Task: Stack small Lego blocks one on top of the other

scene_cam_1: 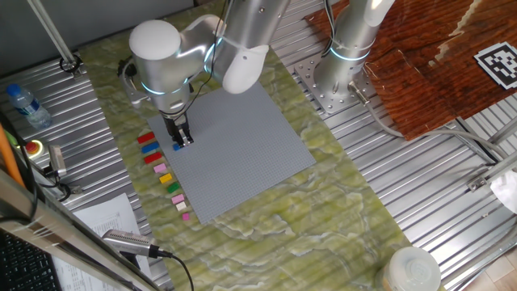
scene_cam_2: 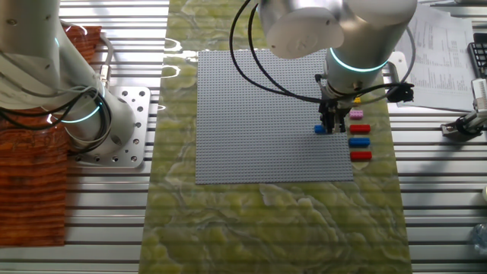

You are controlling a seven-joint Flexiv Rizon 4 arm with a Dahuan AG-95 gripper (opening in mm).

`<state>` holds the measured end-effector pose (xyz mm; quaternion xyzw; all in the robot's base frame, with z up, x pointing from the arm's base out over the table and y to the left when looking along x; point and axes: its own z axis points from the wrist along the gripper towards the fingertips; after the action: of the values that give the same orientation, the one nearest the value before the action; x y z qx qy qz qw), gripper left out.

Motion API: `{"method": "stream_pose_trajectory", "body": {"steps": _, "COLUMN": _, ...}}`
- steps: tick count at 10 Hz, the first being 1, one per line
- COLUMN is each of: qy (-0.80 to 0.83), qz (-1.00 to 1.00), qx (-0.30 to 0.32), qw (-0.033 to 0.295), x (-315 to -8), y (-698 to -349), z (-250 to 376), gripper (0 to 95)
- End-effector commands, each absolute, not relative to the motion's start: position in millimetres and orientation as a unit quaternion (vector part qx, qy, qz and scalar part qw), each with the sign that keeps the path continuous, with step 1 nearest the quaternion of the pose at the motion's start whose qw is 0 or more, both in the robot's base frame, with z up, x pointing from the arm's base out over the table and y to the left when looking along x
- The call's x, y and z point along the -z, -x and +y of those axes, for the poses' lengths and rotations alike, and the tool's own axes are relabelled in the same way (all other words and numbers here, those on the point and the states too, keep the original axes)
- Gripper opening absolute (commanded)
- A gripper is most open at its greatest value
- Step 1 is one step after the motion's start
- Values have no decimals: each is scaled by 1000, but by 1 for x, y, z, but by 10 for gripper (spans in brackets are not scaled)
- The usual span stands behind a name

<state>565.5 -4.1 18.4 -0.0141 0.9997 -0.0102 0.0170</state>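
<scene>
bright even light, soft shadows, slightly soft focus.

We're looking at a silver-grey arm (scene_cam_1: 242, 32) built from fat rounded segments, and there's a white domed cap (scene_cam_1: 155, 40) on its near joint. A glowing cyan ring (scene_cam_2: 358, 65) circles the wrist, and another one bands the second silver column (scene_cam_1: 351, 53). Black cables (scene_cam_2: 251, 61) loop off the wrist, we see, and the small pincer (scene_cam_1: 182, 139) below is dark, nearly black.
</scene>
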Motion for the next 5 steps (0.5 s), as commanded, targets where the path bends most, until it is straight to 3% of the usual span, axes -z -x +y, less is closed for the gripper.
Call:
{"method": "stream_pose_trajectory", "body": {"steps": 1, "qy": 15, "qz": 1000, "qx": 8, "qw": 15, "x": -6, "y": -568, "z": -6, "gripper": 0}}
{"method": "stream_pose_trajectory", "body": {"steps": 5, "qy": 14, "qz": 1000, "qx": 8, "qw": 17, "x": -2, "y": -569, "z": -6, "gripper": 0}}
